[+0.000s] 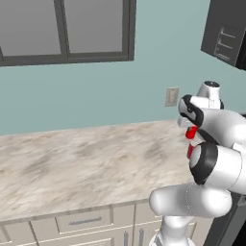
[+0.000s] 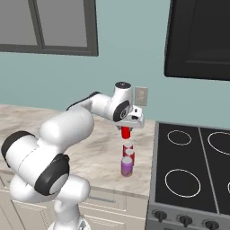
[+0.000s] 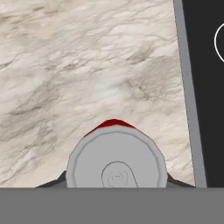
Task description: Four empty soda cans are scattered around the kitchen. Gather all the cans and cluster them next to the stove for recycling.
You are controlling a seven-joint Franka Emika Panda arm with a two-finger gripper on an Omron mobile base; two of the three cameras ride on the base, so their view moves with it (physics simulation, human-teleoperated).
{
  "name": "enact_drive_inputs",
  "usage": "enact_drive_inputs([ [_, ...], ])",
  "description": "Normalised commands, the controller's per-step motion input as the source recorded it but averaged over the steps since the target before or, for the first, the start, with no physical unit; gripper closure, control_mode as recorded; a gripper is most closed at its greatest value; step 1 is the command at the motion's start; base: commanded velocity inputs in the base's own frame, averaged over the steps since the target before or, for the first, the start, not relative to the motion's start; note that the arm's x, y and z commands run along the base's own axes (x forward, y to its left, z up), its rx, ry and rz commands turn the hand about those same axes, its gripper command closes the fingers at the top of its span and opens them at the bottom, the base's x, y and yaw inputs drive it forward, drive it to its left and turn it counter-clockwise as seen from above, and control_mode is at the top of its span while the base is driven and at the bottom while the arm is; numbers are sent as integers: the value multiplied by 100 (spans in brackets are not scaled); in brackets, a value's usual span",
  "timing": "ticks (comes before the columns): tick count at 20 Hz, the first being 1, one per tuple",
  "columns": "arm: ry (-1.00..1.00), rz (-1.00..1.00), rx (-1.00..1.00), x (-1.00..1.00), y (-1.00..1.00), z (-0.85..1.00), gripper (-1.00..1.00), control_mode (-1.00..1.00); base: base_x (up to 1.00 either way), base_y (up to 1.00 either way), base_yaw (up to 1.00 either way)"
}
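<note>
My gripper [image 2: 126, 129] is shut on a red soda can [image 2: 126, 132] and holds it upright in the air over the marble counter, just left of the stove [image 2: 193, 166]. In the hand view the can's silvery top [image 3: 116, 164] sits between the dark fingertips [image 3: 179, 183]. Under the held can, two red cans [image 2: 129, 152] and a purple-pink can [image 2: 126, 166] stand close together on the counter beside the stove's left edge. The left base view shows the held can [image 1: 191, 133] partly behind my arm.
The marble counter [image 1: 86, 158] stretches left below a window [image 1: 67, 29]. A wall outlet [image 2: 141, 95] is behind the gripper. A black microwave [image 2: 200, 38] hangs over the stove. Drawers [image 1: 84, 221] run under the counter edge.
</note>
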Motion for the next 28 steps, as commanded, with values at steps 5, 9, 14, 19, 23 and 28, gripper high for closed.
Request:
enact_drive_inputs([
  [5, 0, 0, 0, 18, 0, -24, 100, -100, 0, 0, 0],
  [9, 0, -3, 0, 30, 0, -2, 100, -100, 0, 0, 0],
  [14, 0, -2, 0, 30, 0, -6, 100, -100, 0, 0, 0],
  [19, 0, 0, 0, 17, -2, -25, 100, -100, 0, 0, 0],
  [23, 0, 0, 0, 1, -2, -33, 100, -100, 0, 0, 0],
  [28, 0, 0, 0, 0, -8, -24, 100, -100, 0, 0, 0],
])
